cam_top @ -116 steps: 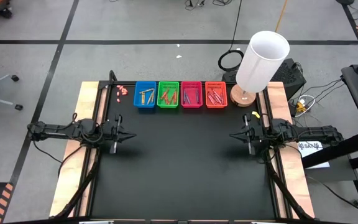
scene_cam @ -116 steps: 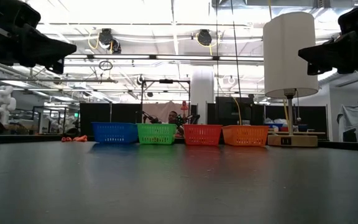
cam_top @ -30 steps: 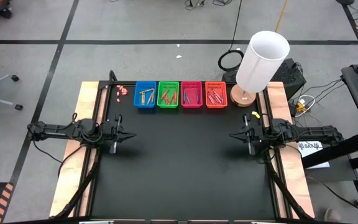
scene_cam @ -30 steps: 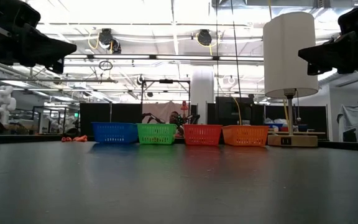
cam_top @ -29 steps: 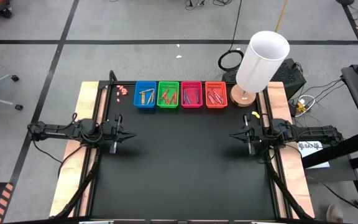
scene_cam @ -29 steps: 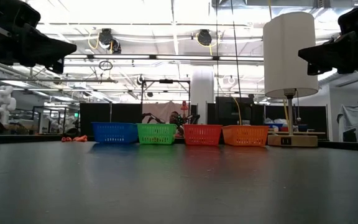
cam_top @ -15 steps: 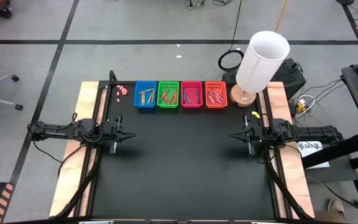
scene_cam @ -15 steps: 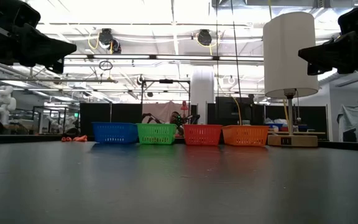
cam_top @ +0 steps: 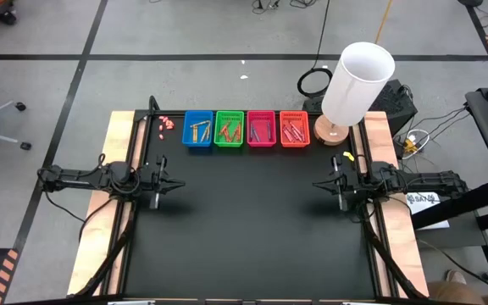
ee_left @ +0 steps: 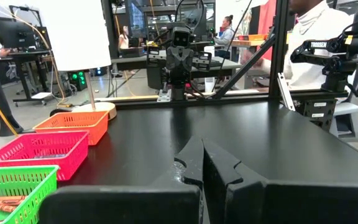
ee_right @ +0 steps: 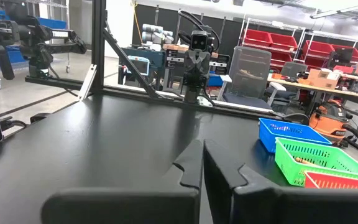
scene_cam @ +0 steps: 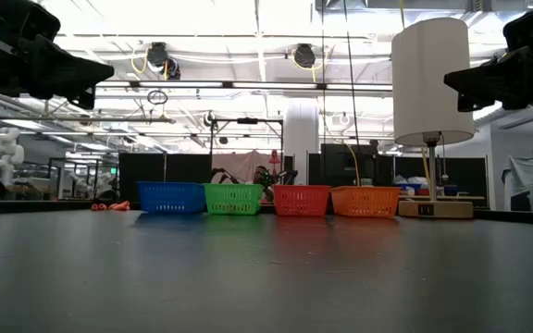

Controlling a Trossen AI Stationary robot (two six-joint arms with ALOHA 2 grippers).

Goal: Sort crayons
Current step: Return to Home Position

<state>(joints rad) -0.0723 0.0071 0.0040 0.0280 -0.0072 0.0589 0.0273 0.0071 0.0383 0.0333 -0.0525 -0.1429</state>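
— Crayons [cam_top: 230, 131]: where are they found?
— They are found inside four small baskets lined up along the far edge of the black table [cam_top: 244, 237]. From left to right, the blue basket [scene_cam: 170, 197], the green basket [scene_cam: 233, 198], the pink basket [scene_cam: 301, 200] and the orange basket [scene_cam: 365, 201] are set side by side, and sticks are seen in each.
— What is placed around the row?
— A cluster of pinkish bits [cam_top: 166, 124] is scattered just left of the blue basket. A lamp [cam_top: 358, 80] with a white shade is stood just right of the orange basket.
— And how are the arms held?
— The left gripper [cam_top: 179, 183] is held at the table's left edge and pointed right. The right gripper [cam_top: 318, 184] is held at the right edge and pointed left. Both are raised above the surface, well apart from the baskets. Each claw is seen pressed together in its own wrist view, and nothing is pinched.
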